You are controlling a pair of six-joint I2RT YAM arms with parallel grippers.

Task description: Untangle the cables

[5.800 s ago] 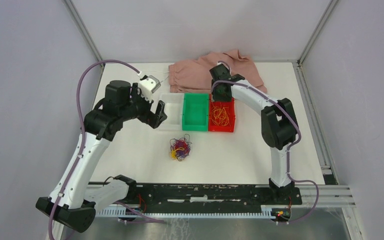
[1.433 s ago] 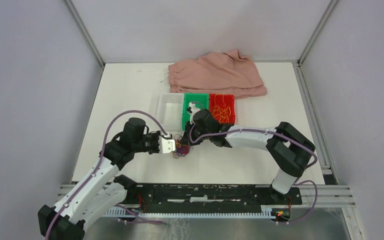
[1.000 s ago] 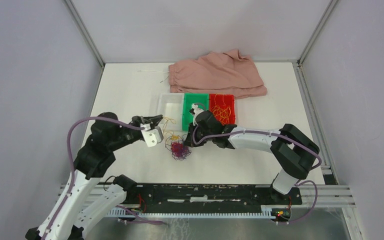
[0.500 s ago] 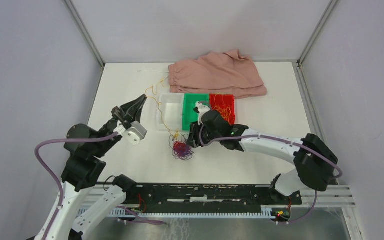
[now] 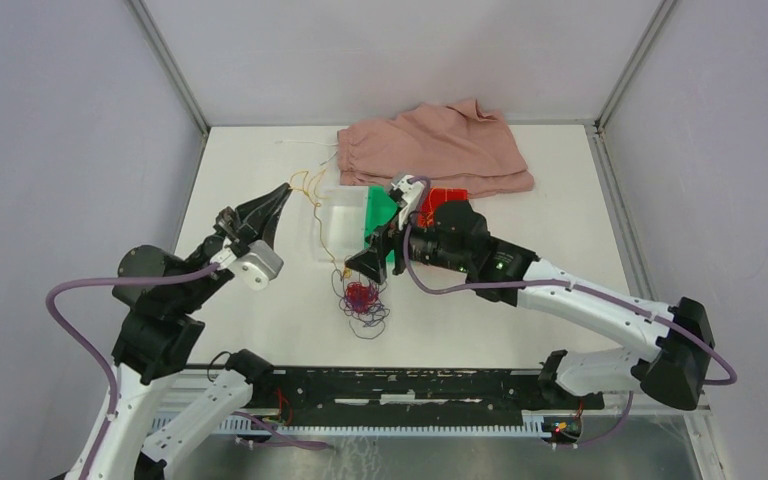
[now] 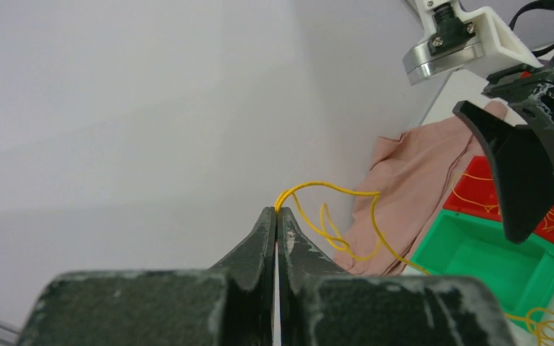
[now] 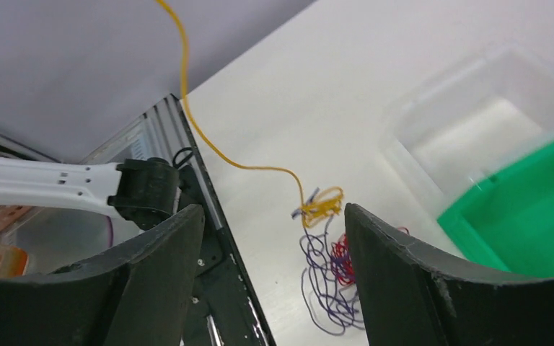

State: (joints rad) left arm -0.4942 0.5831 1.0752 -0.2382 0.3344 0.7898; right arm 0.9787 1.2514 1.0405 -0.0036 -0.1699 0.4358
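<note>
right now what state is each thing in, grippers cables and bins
left gripper, shut on the yellow cable, raised
right gripper, open, holding nothing
yellow cable, drawn out long, lower end caught with the other two
red cable, bunched up
purple cable, loose loops beside the red one
clear bin, empty
green bin, looks empty
red bin, holds yellow strands, partly hidden

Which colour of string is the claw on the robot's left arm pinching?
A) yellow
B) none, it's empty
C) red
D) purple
A: the left gripper has its jaws shut on the yellow cable, which runs from its tips down to the tangle on the table.
</note>
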